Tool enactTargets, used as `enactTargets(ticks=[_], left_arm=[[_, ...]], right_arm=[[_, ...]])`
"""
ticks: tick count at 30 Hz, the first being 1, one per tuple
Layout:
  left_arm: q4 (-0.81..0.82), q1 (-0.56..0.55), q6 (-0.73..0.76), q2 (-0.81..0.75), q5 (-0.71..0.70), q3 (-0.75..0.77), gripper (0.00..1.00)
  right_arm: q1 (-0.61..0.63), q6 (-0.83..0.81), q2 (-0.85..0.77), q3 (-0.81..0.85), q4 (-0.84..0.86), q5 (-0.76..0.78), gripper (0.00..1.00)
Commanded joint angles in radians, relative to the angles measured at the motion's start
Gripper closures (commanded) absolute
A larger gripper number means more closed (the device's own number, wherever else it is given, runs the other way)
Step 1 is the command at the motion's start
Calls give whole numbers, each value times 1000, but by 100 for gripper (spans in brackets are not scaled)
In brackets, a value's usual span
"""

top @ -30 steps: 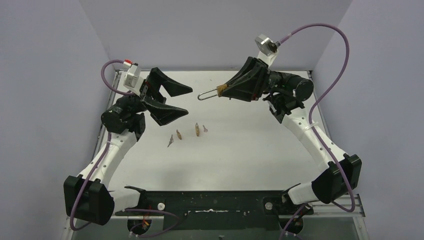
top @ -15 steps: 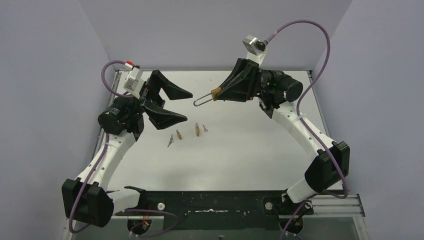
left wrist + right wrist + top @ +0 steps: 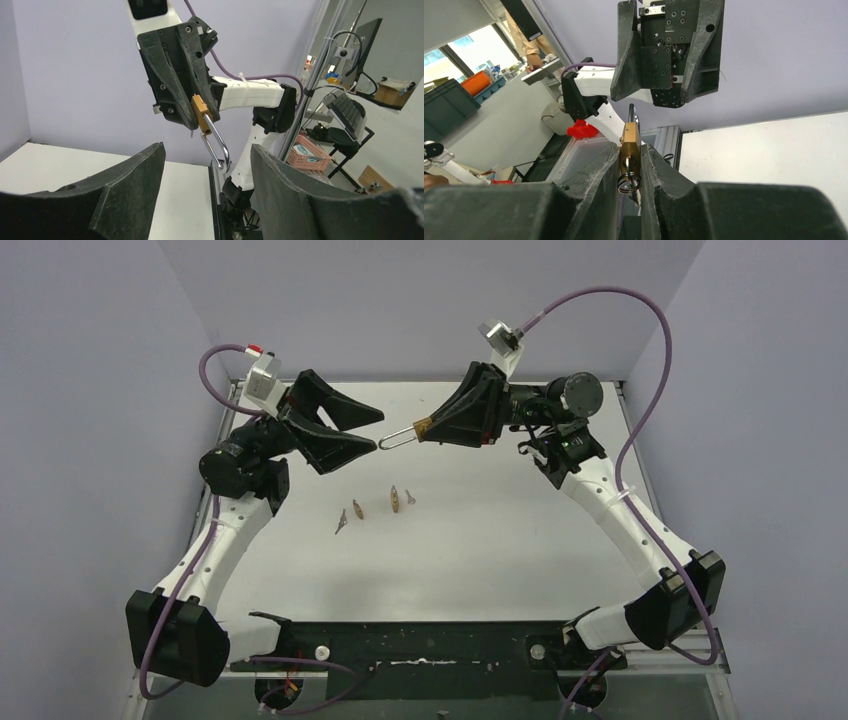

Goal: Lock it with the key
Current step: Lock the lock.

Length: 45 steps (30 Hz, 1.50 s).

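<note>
My right gripper [image 3: 428,427] is shut on a brass padlock [image 3: 422,426], held in the air over the back of the table. Its silver shackle [image 3: 396,439] sticks out to the left. In the right wrist view the padlock [image 3: 629,145] sits between the fingers [image 3: 599,170] with a key and key ring [image 3: 628,183] hanging from its bottom. My left gripper [image 3: 378,432] is closing, its jaws still apart on either side of the shackle tip. In the left wrist view the padlock body [image 3: 201,113] and shackle [image 3: 218,147] hang between the two fingers [image 3: 132,175], touching neither.
Several small brass and steel keys [image 3: 397,499] lie loose on the white table [image 3: 480,540], another [image 3: 357,508] and a third [image 3: 340,523] to the left. Purple walls enclose the back and sides. A black rail [image 3: 420,645] runs along the near edge.
My right arm has brought the padlock leftward and a little down. My left gripper has partly closed near the shackle tip.
</note>
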Motion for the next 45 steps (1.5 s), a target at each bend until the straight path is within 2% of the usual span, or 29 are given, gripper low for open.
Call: enactTargets(ticks=[1, 6, 10, 14, 27, 45], left_arm=[[-65, 6, 43, -26, -57, 17, 42], [-248, 3, 153, -55, -50, 15, 52], [-398, -4, 257, -96, -41, 8, 55], [-477, -4, 314, -131, -28, -5, 55], [-493, -18, 319, -126, 10, -18, 49], [-484, -48, 339, -98, -35, -3, 60]], right_arm=[[1, -129, -42, 24, -107, 34, 100], [-2, -193, -47, 31, -173, 60, 100], [-11, -200, -45, 31, -179, 78, 100], [-27, -203, -48, 31, -179, 92, 100], [-30, -183, -43, 26, -154, 94, 100], [-30, -187, -53, 10, -156, 87, 100]])
